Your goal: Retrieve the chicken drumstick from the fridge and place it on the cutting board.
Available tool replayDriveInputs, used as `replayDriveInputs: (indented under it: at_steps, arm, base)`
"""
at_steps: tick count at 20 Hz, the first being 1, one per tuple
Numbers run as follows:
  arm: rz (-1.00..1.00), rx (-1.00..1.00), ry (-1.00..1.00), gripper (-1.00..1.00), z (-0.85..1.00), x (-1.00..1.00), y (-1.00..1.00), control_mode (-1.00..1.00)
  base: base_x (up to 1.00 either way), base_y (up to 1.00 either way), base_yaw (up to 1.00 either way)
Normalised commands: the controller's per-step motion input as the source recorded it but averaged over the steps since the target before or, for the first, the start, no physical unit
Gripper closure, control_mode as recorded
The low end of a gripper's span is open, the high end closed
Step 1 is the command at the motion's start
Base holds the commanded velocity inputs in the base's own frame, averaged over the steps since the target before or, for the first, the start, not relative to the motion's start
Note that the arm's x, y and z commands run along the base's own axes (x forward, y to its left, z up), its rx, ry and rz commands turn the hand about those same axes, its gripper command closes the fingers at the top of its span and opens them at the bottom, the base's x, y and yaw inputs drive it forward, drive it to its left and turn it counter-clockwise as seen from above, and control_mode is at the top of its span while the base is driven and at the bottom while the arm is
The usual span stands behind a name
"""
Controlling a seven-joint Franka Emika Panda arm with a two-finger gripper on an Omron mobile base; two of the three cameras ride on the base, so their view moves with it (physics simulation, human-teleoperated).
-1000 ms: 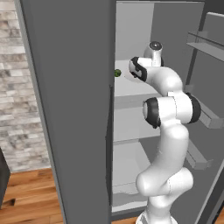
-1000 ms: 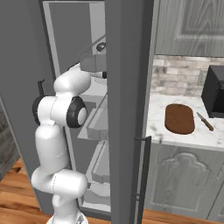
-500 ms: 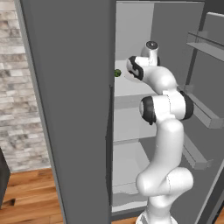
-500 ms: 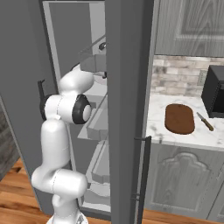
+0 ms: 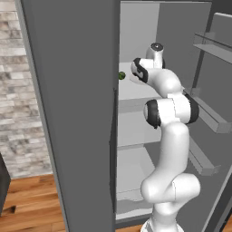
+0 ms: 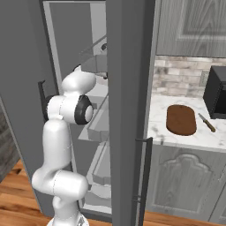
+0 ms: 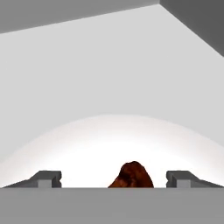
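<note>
**Robot arm reaches deep into open fridge, drumstick between its fingers**

In the left base view, a brick wall stands at far left, then the dark grey door of the fridge (image 5: 77, 113); past the door edge a small green round item (image 5: 121, 75) sits on an upper shelf (image 5: 131, 90), and the white arm (image 5: 170, 136) bends up from the floor with its wrist pushed in at that shelf's level; door bins (image 5: 210, 120) line the right side. In the right base view, the arm rises at left and vanishes behind the fridge's other door; to the right, on a pale marble counter (image 6: 156, 128), lies the cutting board (image 6: 181, 119), with a small knife (image 6: 206, 122) just beside it and a black microwave (image 6: 216, 92) at the edge. In the hand view, the gripper (image 7: 113, 178) stands open, its two fingertips (image 7: 46, 177) wide apart and touching nothing; the chicken drumstick (image 7: 131, 176), dark orange-brown, lies between them on a round white plate, well apart from either tip, its lower part hidden.
</note>
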Motion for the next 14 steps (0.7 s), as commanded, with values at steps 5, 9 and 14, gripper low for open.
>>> replayDriveInputs:
  at_steps: [5, 9, 14]
  arm:
    - [0.00, 0.03, 0.02, 1.00, -0.06, 0.00, 0.00, -1.00]
    - [0.00, 0.00, 0.00, 1.00, 0.00, 0.00, 0.00, -1.00]
    - [0.00, 0.00, 0.00, 1.00, 0.00, 0.00, 0.00, -1.00]
  base:
    - [0.00, 0.00, 0.00]
    - [0.00, 0.00, 0.00]
    - [0.00, 0.00, 0.00]
